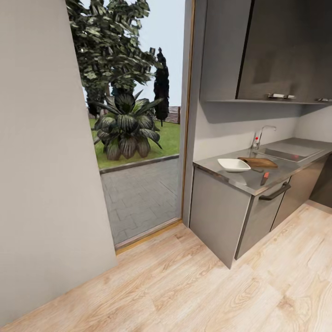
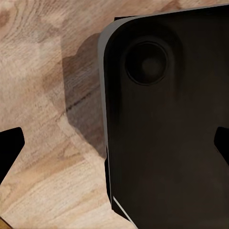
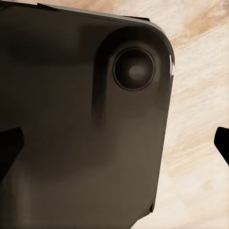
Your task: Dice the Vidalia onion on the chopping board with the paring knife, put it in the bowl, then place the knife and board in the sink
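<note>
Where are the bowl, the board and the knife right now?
bowl [image 1: 233,164]: head view, middle of its white inside.
board [image 1: 259,162]: head view, middle of its brown top.
knife [image 1: 265,176]: head view, its red handle.

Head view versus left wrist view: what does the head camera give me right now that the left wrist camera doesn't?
The head view alone gives the kitchen: the countertop carrying the bowl, the chopping board beside it, the paring knife near the front edge, and the sink with its faucet beyond; also an open doorway to a garden. The left wrist view alone gives a dark rounded robot body panel and the left gripper, fingers spread at the frame edges. Both share the wooden floor.
</note>
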### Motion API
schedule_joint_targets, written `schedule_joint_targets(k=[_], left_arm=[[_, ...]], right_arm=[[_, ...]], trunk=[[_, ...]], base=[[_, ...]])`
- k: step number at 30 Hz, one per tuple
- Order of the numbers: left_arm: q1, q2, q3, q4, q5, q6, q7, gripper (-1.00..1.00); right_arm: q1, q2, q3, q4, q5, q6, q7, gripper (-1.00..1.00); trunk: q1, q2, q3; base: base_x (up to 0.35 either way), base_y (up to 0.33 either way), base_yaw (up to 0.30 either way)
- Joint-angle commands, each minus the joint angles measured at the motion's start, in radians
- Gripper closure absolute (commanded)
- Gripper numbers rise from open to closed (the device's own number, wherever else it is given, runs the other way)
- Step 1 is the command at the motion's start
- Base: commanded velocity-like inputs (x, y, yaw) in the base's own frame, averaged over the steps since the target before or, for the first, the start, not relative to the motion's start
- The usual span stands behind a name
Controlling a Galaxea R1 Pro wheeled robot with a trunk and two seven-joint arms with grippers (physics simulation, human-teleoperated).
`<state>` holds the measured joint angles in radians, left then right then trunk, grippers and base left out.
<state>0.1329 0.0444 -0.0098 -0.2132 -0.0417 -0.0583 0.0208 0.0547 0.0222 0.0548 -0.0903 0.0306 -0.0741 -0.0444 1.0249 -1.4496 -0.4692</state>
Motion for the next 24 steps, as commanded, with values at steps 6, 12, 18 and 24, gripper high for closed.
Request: schedule_joint_targets(k=[6,12,18,24], left_arm=[[0.001,0.0,-0.001,-0.002,-0.004,-0.001,0.002,-1.0],[0.001,0.0,-0.001,-0.002,-0.004,-0.001,0.002,-1.0],[0.001,0.0,-0.001,-0.002,-0.004,-0.001,0.002,-1.0],[0.001,0.0,-0.001,-0.002,-0.004,-0.001,0.002,-1.0]], right_arm=[[0.001,0.001,0.006,-0.002,0.003,0.0,-0.005,-1.0],[0.001,0.001,0.005,-0.002,0.003,0.0,-0.005,-1.0],[0.001,0.001,0.006,-0.002,0.003,0.0,-0.005,-1.0],[0.001,0.001,0.005,-0.002,0.003,-0.001,-0.005,-1.0]], trunk=[[0.0,0.0,-0.001],[0.0,0.0,-0.001],[0.0,0.0,-0.001],[0.0,0.0,-0.001]], base=[[0.0,0.0,0.0],[0.0,0.0,0.0],[0.0,0.0,0.0],[0.0,0.0,0.0]])
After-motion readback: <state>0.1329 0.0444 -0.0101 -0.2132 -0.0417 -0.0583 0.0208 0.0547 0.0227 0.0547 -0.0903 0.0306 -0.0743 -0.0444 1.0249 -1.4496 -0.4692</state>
